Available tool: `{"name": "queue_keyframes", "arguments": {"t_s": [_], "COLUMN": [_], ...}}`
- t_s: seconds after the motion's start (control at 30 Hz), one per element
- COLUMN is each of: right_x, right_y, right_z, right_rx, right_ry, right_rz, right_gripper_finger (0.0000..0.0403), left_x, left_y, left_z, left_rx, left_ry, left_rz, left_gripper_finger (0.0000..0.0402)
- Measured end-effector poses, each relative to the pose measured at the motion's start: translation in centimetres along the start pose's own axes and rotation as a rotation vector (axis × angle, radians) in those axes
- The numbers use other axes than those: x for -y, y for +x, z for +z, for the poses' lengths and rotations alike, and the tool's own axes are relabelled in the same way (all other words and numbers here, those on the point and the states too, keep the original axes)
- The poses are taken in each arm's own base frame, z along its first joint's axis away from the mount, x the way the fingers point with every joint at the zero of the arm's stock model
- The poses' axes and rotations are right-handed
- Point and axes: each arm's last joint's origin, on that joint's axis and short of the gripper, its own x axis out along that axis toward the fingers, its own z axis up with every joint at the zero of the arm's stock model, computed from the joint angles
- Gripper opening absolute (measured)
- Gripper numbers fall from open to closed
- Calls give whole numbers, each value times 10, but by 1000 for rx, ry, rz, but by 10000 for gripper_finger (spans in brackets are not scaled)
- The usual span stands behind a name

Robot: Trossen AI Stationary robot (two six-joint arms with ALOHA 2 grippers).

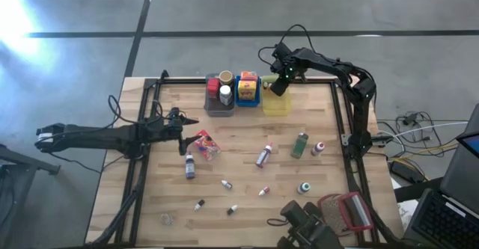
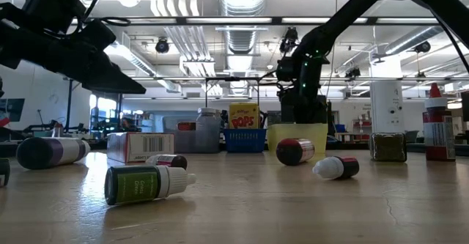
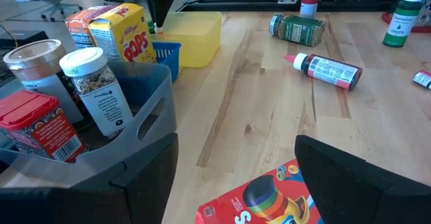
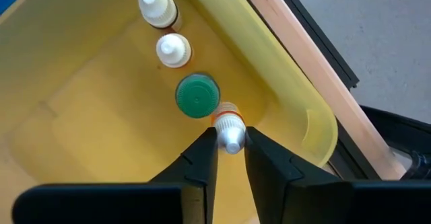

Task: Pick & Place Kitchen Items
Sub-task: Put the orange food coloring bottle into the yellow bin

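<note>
A tiny orange bottle with a silvery-white ribbed cap [image 4: 229, 131] sits pinched between the right gripper's [image 4: 230, 146] narrowed dark fingers, low inside the smooth yellow plastic bin [image 4: 296, 109]. Its lower body is hidden. Beside it stand a green-capped bottle [image 4: 197, 95] and two white-capped ones [image 4: 174, 50]. At centre left of the overhead view, the left gripper [image 1: 184, 131] hangs open over the glossy red packet [image 1: 203, 143].

The wooden tabletop [image 1: 247, 178] has a black frame [image 1: 340, 129] around it. At its far edge three bins stand side by side: a grey bin [image 1: 219, 105], a blue bin [image 1: 248, 93] and a yellow bin [image 1: 276, 103]. A red-framed mesh object [image 1: 349, 210] lies at the near right corner. Cables [image 1: 408, 122] lie on the floor.
</note>
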Motion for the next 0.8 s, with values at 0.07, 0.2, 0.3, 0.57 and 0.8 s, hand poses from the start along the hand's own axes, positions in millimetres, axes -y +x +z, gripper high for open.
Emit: {"name": "queue_keyframes", "arguments": {"t_s": [0.07,0.2,0.3,0.57,0.8], "right_x": [0,0,0,0,0], "right_y": [0,0,0,0,-5], "right_z": [0,0,0,0,2], "right_rx": [0,0,0,-2,0], "right_ry": [0,-3,-3,-8,-8], "right_rz": [0,0,0,1,-5], "right_gripper_finger": [71,91,101,93,76], "left_x": [0,0,0,0,0], "left_y": [0,0,0,0,0], "left_z": [0,0,0,0,0], "left_rx": [0,0,0,0,0], "left_ry": [0,0,0,0,0], "left_rz": [0,0,0,0,0], "left_gripper_finger": [301,302,303,303,301]}}
